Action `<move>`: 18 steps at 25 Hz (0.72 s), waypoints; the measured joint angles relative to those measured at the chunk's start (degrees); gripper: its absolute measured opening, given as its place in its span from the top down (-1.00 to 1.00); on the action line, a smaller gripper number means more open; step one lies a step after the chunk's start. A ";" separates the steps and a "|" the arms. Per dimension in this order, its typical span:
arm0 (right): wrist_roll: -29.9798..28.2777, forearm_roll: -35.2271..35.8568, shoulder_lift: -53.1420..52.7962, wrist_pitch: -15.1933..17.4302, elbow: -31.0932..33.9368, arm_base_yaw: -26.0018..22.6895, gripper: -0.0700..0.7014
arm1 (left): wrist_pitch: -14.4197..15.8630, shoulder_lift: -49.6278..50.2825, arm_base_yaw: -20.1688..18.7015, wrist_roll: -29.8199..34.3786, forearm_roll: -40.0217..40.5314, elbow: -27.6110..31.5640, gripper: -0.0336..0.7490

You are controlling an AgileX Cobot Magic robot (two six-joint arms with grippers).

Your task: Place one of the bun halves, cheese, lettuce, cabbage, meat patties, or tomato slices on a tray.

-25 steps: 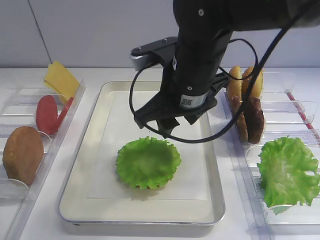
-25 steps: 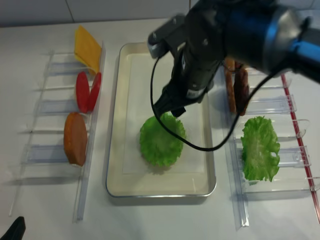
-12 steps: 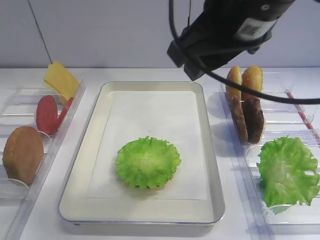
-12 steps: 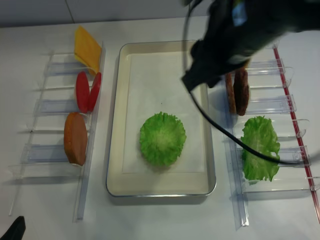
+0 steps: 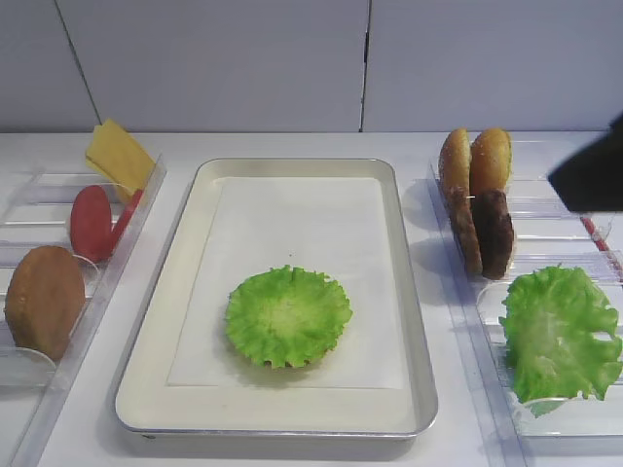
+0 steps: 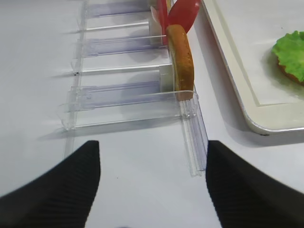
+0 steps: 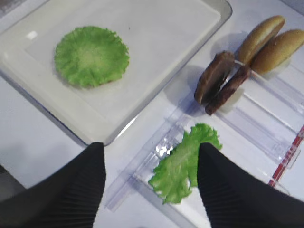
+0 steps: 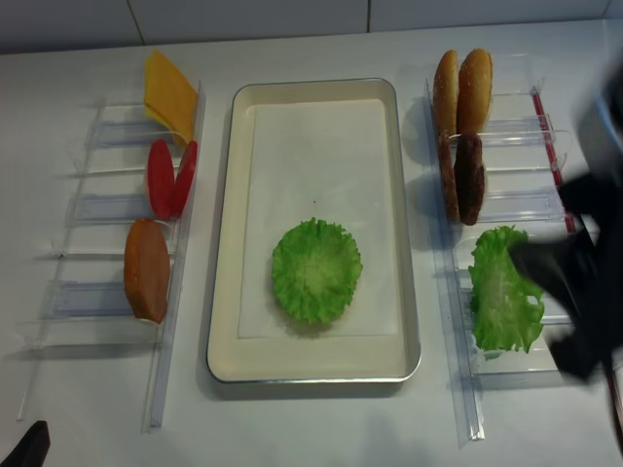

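My right pincer (image 7: 151,190) is hanging high over the bin rack at 3 o'clock of the tray (image 5: 414,321), its two dark fingers (image 7: 71,190) standing well apart with nothing between them but the view down to the cabbage leaf (image 7: 183,161) in its clear bin (image 7: 251,133). It is holding nothing and touching nothing.

The lettuce (image 5: 288,316) is lying on a round brown piece on the paper liner, toward 6 o'clock of the tray's middle, with the brown just peeking from under its rim. I judge that piece is placed, so I am treating the step in hand as fetching the next layer. The meat patties (image 5: 484,232) and the bun halves (image 5: 475,161) are standing on edge at 1 o'clock of the lettuce, packed close together, so I am planning to come straight down over one disc only, pinching its rim without dragging its neighbour, and to lift clear of the bin wall before swinging across.

My left pincer (image 6: 152,185) is also standing wide and empty beside the left rack (image 6: 133,95)
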 joint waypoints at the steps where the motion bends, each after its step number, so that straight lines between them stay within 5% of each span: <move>1: 0.00 0.13 -2.16 0.29 2.21 0.00 -0.39 | 0.00 0.00 0.00 0.00 0.00 0.00 -0.24; 9: -1.56 1.73 -20.00 0.30 19.12 0.00 -0.52 | 0.00 0.00 0.00 0.00 0.00 0.00 -0.24; 18: -1.56 2.50 -33.65 2.09 22.46 0.00 -0.53 | 0.00 0.00 0.00 0.00 0.00 0.00 -0.24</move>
